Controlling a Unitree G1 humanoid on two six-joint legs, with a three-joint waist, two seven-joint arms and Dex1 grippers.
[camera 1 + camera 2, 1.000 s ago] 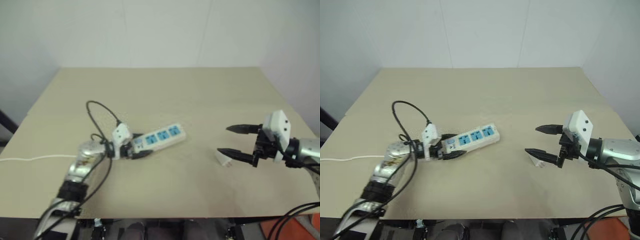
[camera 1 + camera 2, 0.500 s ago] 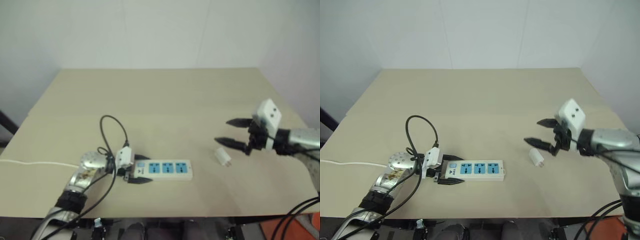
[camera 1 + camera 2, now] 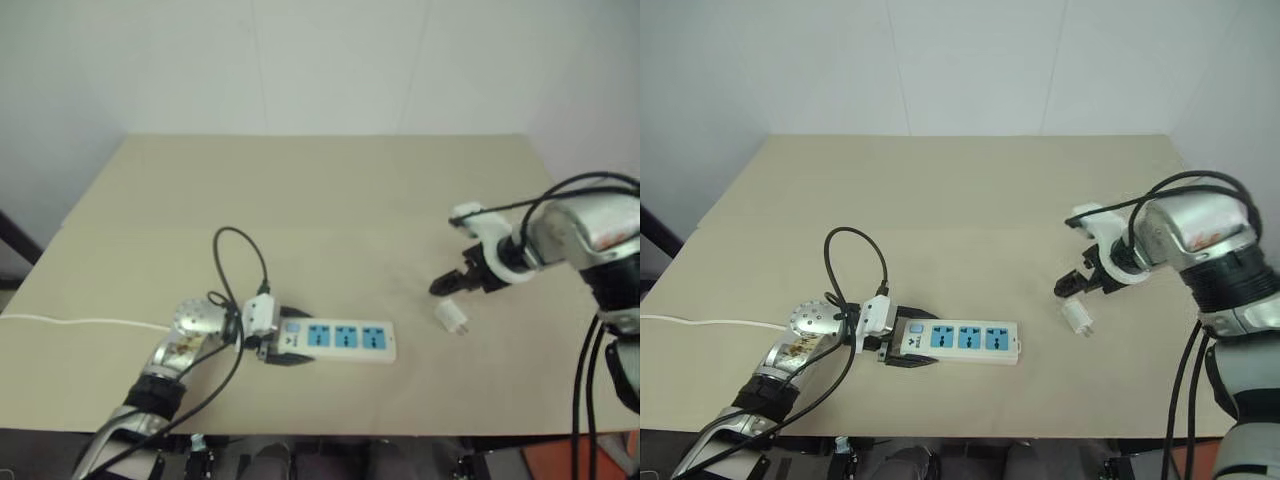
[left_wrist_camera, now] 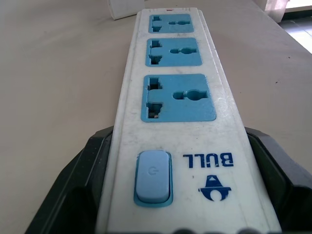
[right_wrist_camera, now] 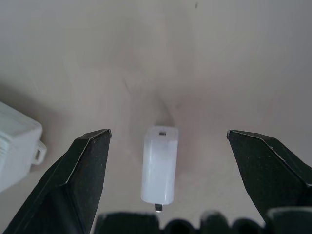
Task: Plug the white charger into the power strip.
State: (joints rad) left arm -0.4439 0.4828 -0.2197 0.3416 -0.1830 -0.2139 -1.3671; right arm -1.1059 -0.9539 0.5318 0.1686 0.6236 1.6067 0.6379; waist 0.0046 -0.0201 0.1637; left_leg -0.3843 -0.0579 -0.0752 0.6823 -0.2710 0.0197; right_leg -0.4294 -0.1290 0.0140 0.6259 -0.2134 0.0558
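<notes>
The power strip [image 3: 347, 339] is a flat white bar with three blue sockets, lying sockets-up near the table's front edge. My left gripper [image 3: 283, 347] is shut on its switch end, and the black fingers [image 4: 83, 165] press both sides of it in the left wrist view. The white charger [image 3: 450, 317] lies on its side on the table, to the right of the strip's free end. My right gripper [image 3: 452, 283] points down just over it. Its jaws stand wide open, with the charger [image 5: 160, 165] on the table between the two fingers [image 5: 83, 180], untouched.
The beige table [image 3: 300, 190] ends at a white wall behind. The strip's white cord [image 3: 80, 322] trails off to the left edge. A black cable loop [image 3: 240, 260] rises over my left wrist. Black cables hang from my right arm [image 3: 585, 350].
My left gripper swung the power strip from a slant to lie level along the front edge. My right gripper tipped from level to pointing down and moved over the charger.
</notes>
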